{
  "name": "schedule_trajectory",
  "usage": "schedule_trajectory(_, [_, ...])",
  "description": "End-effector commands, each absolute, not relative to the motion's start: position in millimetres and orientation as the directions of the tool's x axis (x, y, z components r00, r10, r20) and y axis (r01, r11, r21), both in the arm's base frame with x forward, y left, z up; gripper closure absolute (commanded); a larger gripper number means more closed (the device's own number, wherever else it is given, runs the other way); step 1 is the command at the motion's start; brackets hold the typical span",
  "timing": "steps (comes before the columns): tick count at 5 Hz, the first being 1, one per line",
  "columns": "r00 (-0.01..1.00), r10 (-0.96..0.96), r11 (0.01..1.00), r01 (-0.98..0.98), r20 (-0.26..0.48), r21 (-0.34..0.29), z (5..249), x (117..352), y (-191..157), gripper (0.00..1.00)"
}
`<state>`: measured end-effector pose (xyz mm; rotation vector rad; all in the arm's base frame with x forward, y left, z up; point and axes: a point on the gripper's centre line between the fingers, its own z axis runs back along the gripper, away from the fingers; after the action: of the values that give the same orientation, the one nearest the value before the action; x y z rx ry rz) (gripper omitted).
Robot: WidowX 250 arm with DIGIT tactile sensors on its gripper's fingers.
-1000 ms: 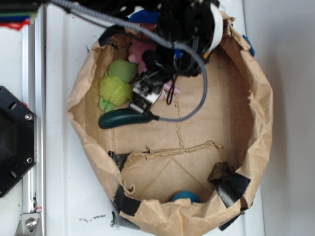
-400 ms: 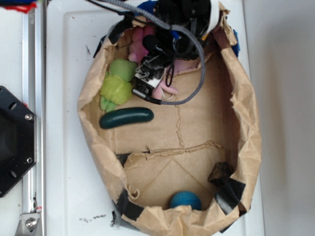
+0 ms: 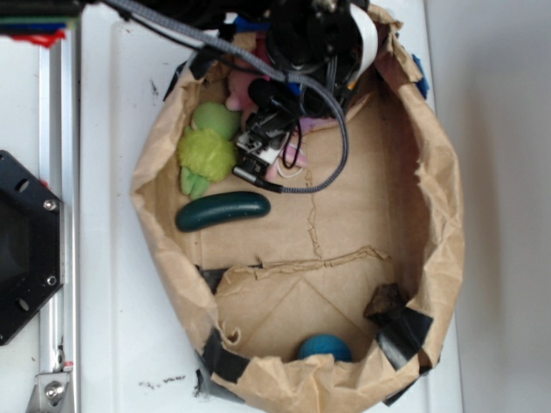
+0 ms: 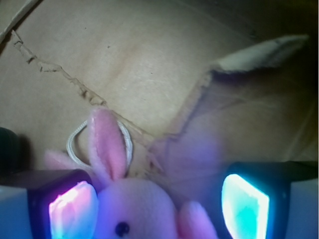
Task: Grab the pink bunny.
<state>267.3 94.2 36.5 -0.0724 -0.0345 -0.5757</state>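
**Pink bunny bracketed, grasp not yet made**

Pink plush is sighted between the pads in the wrist view: the pink bunny (image 4: 132, 209) lies at the far left end of the brown paper bag (image 3: 448, 198), its head between the spread jaws of the gripper (image 4: 159, 206). One pad (image 4: 72, 209) touches the head; the other stands apart. Positioning appears done; closing and lifting remain.

Count: one bunny, one fuzzy green plush toy (image 3: 205, 155), one dark green cucumber (image 3: 222, 210), one blue ball (image 3: 323, 347).
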Motion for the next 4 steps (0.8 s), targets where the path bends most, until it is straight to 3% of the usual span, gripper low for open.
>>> schedule_trajectory(1, [0.818, -0.574, 0.816, 0.575, 0.039, -0.062, 42.1, 262.4, 77.6, 0.0])
schedule_trajectory(2, [0.811, -0.583, 0.807, 0.585, 0.051, -0.077, 47.4, 255.5, 72.7, 0.0])
schedule_trajectory(4, [0.824, -0.564, 0.824, 0.565, 0.052, -0.024, 75.7, 243.4, 80.4, 0.0])
